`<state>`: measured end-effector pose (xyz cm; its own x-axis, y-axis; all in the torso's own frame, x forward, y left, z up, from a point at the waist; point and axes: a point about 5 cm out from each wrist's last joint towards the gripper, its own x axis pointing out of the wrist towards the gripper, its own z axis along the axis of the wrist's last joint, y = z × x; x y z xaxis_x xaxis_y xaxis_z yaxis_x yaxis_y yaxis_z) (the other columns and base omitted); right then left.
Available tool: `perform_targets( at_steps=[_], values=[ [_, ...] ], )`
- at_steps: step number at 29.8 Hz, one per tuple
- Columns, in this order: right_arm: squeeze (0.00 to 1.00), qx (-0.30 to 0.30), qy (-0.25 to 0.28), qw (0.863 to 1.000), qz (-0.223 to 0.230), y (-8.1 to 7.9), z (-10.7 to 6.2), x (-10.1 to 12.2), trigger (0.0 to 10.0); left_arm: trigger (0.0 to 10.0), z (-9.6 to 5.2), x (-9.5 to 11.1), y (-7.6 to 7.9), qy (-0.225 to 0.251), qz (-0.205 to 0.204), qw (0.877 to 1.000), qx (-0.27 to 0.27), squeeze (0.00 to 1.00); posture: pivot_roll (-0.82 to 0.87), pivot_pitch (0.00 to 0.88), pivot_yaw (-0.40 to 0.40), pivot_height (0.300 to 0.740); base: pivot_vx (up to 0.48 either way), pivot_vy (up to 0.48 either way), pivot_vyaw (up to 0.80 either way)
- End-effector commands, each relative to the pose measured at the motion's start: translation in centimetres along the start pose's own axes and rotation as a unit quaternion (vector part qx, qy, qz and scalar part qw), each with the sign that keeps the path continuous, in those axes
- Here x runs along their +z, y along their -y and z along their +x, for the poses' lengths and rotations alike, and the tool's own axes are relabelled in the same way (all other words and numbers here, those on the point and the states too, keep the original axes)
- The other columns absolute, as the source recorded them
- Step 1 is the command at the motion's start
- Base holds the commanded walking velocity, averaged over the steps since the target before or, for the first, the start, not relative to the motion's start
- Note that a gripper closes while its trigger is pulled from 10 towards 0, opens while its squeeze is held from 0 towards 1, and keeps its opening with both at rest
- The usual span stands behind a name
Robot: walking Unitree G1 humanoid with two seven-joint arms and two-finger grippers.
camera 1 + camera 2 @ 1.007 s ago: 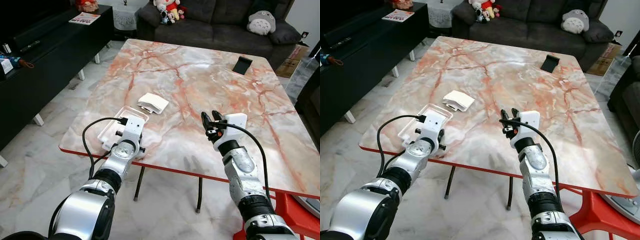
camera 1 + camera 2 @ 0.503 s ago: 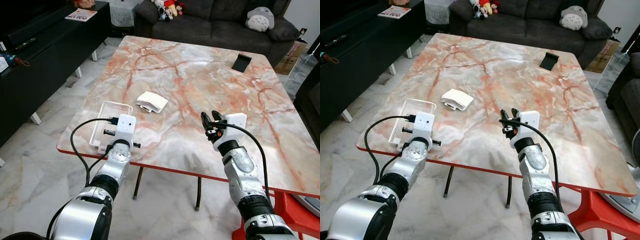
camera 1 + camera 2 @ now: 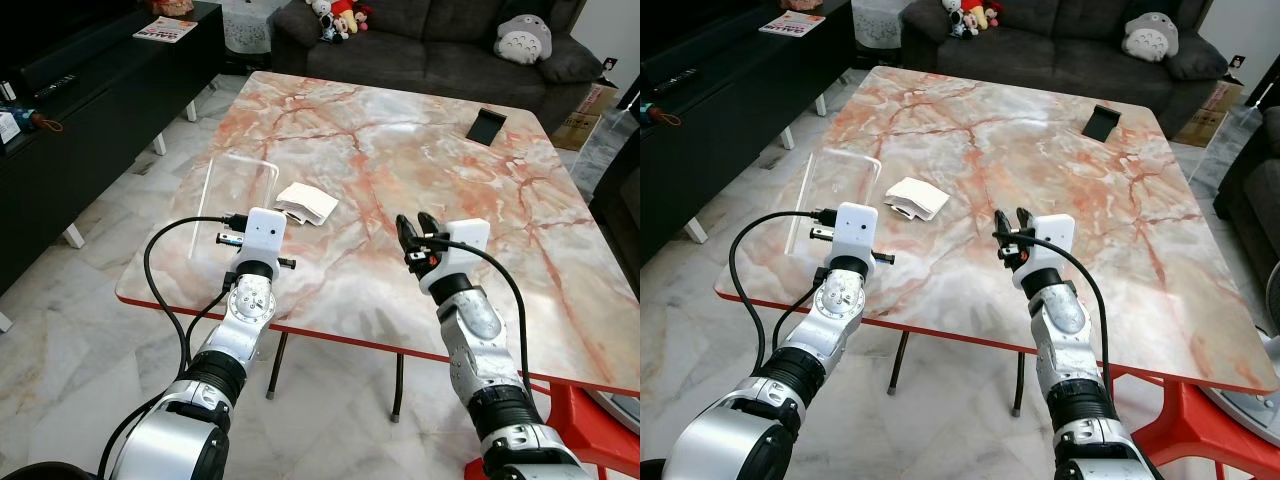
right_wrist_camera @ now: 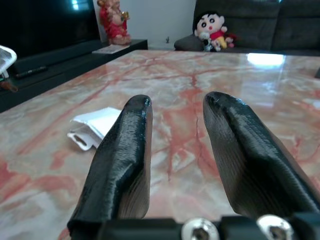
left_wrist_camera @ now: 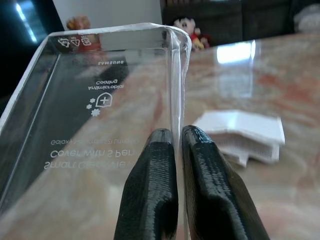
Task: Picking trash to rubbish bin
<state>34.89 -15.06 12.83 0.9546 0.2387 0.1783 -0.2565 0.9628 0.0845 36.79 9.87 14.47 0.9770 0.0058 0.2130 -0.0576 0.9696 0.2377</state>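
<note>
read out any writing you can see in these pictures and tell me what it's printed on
"SAMSUNG": on the clear plastic package pinched by the left end effector, seen mirrored through the plastic.
"Antimicrobial Coating": same package, mirrored, by a small plus icon.
"Galaxy ..." and "Cover with S Pen": same package, mirrored; the rest of the first line is too blurred to read.
Magazine on the black cabinet: cover title too small to read.

A marble-patterned table with pink and orange veins and a red edge stands on a pale marble floor. A black phone lies near its far right corner. Beyond it a dark grey sofa carries a grey plush toy and a cluster of small dolls. Along the left runs a black cabinet with a magazine on top. A cardboard box sits at the far right.
</note>
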Motion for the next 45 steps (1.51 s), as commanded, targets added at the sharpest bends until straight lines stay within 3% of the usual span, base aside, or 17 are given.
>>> perform_targets(
  at_steps=[1,19,37,45],
  values=[
    [0.0,0.0,0.028,1.0,0.0,-0.2,0.6,1.3,10.0,10.0,0.4,1.6,0.0,0.04,-0.006,0.999,0.008,0.0,-0.07,0.02,-0.1,0.74,0.0,0.0,0.0],
    [0.0,-0.046,0.049,0.998,-0.008,1.5,0.6,2.1,10.0,10.0,0.0,2.1,-0.5,0.087,-0.002,0.996,0.005,0.0,-0.07,0.0,-0.081,0.74,0.0,0.0,0.0],
    [0.0,-0.066,0.046,0.997,-0.01,2.5,0.1,1.9,10.0,10.0,-0.1,1.9,-0.7,0.084,-0.001,0.996,0.006,0.0,-0.07,0.011,-0.082,0.74,0.0,0.0,0.0],
    [0.0,-0.072,0.048,0.996,-0.002,2.2,0.1,1.8,10.0,10.0,0.1,1.9,-1.2,0.084,0.004,0.996,0.006,0.0,-0.06,0.011,-0.05,0.74,0.0,0.0,0.0]
  ],
)
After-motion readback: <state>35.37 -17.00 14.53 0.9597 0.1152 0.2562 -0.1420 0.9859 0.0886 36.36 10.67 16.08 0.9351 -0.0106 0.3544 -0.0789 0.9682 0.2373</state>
